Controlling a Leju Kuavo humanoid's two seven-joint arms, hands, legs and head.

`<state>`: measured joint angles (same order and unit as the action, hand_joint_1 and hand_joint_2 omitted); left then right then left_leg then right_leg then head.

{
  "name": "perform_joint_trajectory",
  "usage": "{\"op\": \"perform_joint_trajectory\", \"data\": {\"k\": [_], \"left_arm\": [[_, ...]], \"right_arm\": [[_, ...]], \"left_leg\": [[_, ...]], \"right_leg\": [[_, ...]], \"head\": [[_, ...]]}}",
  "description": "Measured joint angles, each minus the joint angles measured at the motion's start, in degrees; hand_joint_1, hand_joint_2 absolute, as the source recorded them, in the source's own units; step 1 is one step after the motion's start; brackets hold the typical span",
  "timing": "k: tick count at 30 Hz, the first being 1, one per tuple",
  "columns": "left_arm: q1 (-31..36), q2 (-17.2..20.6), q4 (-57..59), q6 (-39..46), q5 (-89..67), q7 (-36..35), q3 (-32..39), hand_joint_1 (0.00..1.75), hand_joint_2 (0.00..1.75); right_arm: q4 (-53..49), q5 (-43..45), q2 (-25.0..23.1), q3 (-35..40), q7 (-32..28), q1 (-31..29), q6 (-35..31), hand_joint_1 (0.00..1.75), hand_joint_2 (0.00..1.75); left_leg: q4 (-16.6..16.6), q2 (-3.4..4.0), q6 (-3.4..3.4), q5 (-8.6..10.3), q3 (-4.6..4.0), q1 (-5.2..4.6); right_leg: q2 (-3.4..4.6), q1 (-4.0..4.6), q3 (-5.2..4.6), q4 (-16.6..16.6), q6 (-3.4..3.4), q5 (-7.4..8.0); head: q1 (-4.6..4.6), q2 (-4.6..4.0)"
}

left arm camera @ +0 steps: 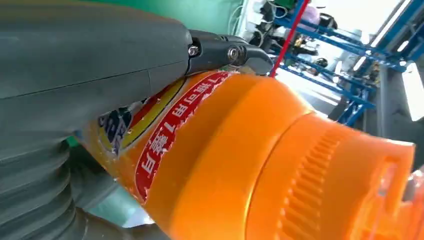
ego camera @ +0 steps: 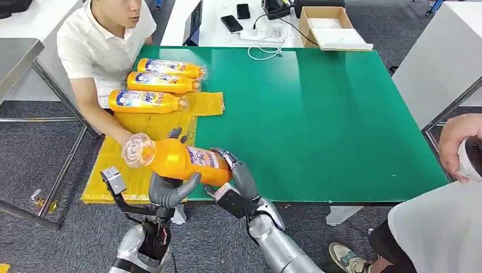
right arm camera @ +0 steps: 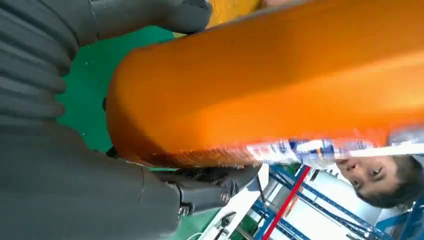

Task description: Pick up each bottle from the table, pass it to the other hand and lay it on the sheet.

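Observation:
An orange bottle [ego camera: 177, 160] with a blue and red label hangs tilted over the table's front left corner, above the near end of the yellow sheet [ego camera: 152, 123]. My left hand [ego camera: 169, 189] grips it from below and my right hand [ego camera: 234, 173] wraps around its other end. The left wrist view shows the bottle [left arm camera: 250, 150] and its ribbed orange cap pressed against my left hand [left arm camera: 75, 75]. In the right wrist view the bottle [right arm camera: 275, 85] lies between the thumb and fingers of my right hand [right arm camera: 60, 175]. Three more orange bottles [ego camera: 162, 82] lie side by side on the sheet's far end.
The green table [ego camera: 318, 114] stretches to the right. A person in a white shirt [ego camera: 102, 45] sits at the left by the sheet, one hand near it. Another person's hand [ego camera: 455, 148] is at the right edge. Phones, cables and a cardboard box [ego camera: 329, 25] lie behind the table.

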<state>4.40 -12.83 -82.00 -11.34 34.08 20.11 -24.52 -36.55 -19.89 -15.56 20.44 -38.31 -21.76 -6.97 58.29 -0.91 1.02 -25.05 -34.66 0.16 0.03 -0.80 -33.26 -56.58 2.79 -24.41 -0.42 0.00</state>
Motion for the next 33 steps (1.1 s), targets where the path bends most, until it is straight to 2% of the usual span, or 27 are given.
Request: {"op": "perform_joint_trajectory", "data": {"k": [8,10,11,12,14,15,19,33], "left_arm": [[-0.9,0.0,-1.1,0.0,-1.1,1.8,0.5,1.75,1.75],[-1.1,0.0,-1.1,0.0,-1.2,2.2,0.7,1.75,1.75],[-1.2,0.0,-1.1,0.0,-1.1,2.3,0.9,1.75,1.75],[-1.3,0.0,-1.1,0.0,-1.1,2.3,1.1,1.75,1.75],[-1.5,0.1,-1.0,0.0,-1.1,2.4,1.4,1.75,1.75],[-1.5,0.1,-1.0,0.0,-1.1,2.4,1.6,1.75,1.75],[-1.4,0.2,-1.1,-0.1,-1.3,2.5,1.9,1.75,1.75],[-1.4,0.3,-1.2,-0.5,-0.7,3.3,3.5,1.75,1.75]], "right_arm": [[1.7,0.6,-0.8,2.4,0.2,-0.5,0.6,1.75,1.75],[1.8,0.9,-0.8,2.8,0.2,-0.4,1.1,1.64,1.75],[1.8,1.3,-0.8,3.1,0.3,-0.4,1.7,0.99,1.75],[1.8,1.7,-0.8,3.4,0.6,-0.3,2.4,0.0,1.75],[1.8,2.4,-0.8,4.2,1.0,-0.1,3.8,0.0,1.75],[1.8,2.5,-0.8,4.6,1.2,0.0,4.6,0.0,0.0],[1.9,3.7,-0.8,5.8,1.7,1.0,7.2,0.0,0.0],[1.8,5.1,-0.8,7.5,1.2,1.9,7.9,0.0,0.0]], "left_leg": [[0.0,0.0,0.0,0.0,-0.01,-0.01],[0.0,-0.01,0.0,0.0,-0.01,-0.01],[0.0,0.0,0.0,0.0,-0.01,-0.01],[0.0,0.0,0.0,0.0,0.0,-0.01],[0.0,0.0,0.0,0.0,-0.01,-0.01],[0.0,0.0,0.0,0.0,-0.01,-0.01],[0.0,0.02,0.0,0.0,-0.01,0.0],[0.0,0.02,0.0,0.0,0.0,-0.01]], "right_leg": [[0.0,-0.01,-0.01,0.0,0.0,0.0],[0.0,-0.01,-0.01,0.0,0.0,0.0],[0.0,-0.01,0.0,0.0,0.0,0.0],[0.0,-0.01,-0.01,0.0,0.0,0.0],[0.0,-0.01,-0.02,0.0,0.0,0.0],[0.0,-0.01,-0.03,0.0,0.0,0.0],[0.0,0.0,-0.04,0.0,0.0,0.0],[0.01,-0.01,-0.04,0.0,0.0,0.0]], "head": [[-0.02,0.0],[0.0,0.0],[-0.02,0.0],[-0.02,0.0],[-0.02,0.0],[-0.02,0.0],[-0.02,0.0],[-0.02,0.0]]}}
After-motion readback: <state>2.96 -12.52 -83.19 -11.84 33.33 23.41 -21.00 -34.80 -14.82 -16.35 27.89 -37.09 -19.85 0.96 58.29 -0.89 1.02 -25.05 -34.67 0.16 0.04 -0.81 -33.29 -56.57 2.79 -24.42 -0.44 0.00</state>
